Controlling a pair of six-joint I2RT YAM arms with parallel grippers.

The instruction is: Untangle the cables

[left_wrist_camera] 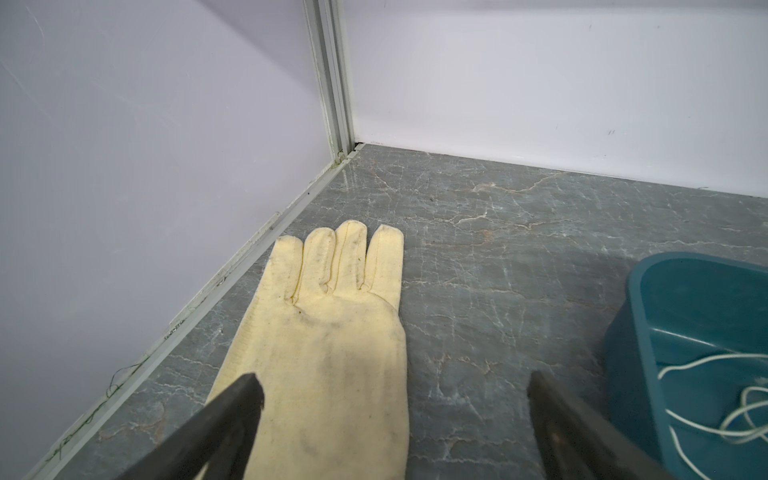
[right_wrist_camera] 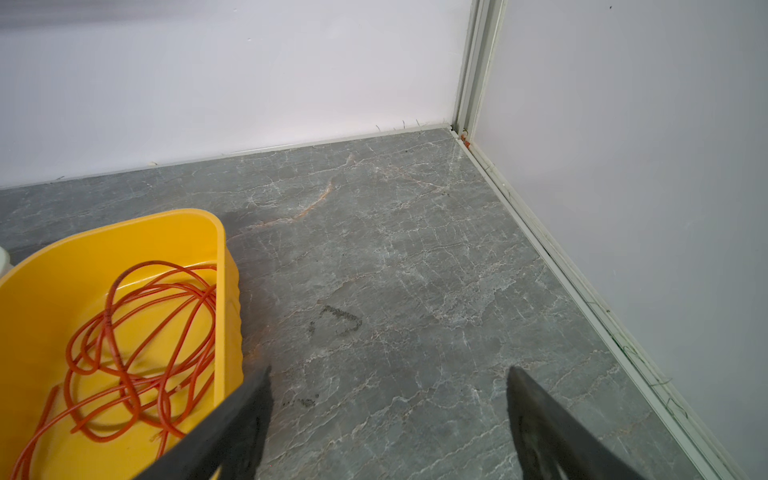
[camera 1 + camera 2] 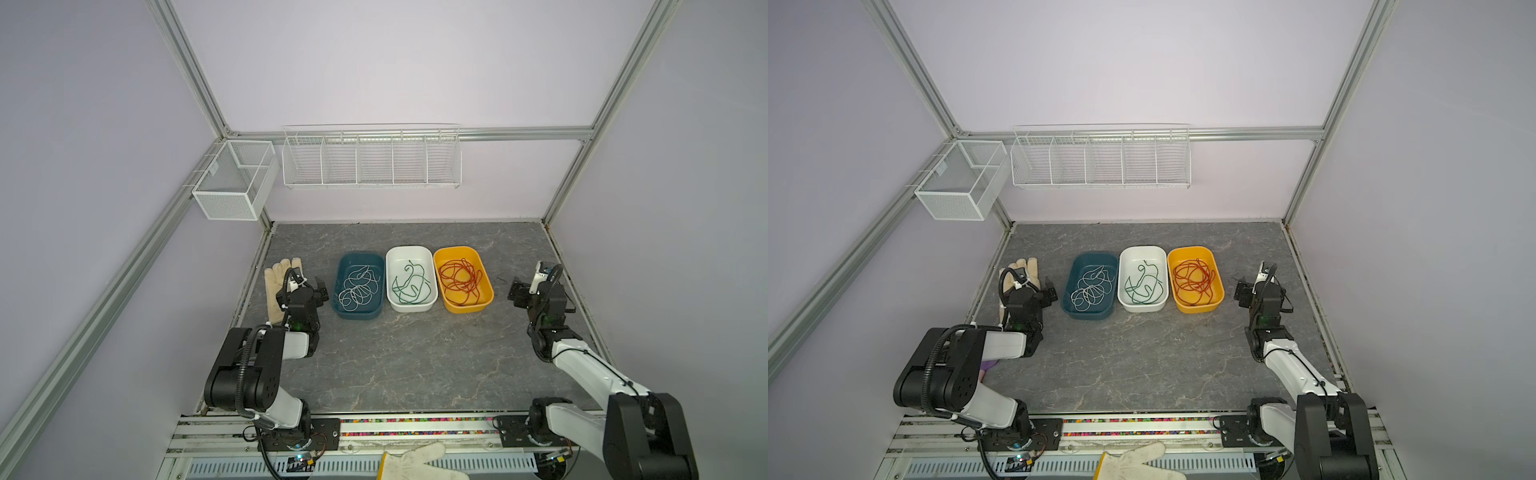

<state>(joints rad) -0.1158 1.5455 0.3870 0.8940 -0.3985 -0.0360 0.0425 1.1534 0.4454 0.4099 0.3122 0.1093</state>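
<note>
Now | left fingers [image 1: 232,409] wide apart, empty | right fingers [image 2: 245,411] wide apart, empty | glove [image 3: 277,276] partly hidden under left arm [image 3: 253,365]

reference: middle tray [image 3: 411,308] on the table [image 3: 415,365]; left tray [image 3: 357,313] just beside it on the left, right tray [image 3: 467,308] likewise on the right; one cable in each: left cable [image 3: 358,293], middle cable [image 3: 411,286], right cable [image 3: 459,280]; glove [image 3: 275,276] well left of it, left gripper [image 3: 321,289] over glove; right gripper [image 3: 517,293] well right of it; wire rack [image 3: 372,160] behind it on the wall
</note>
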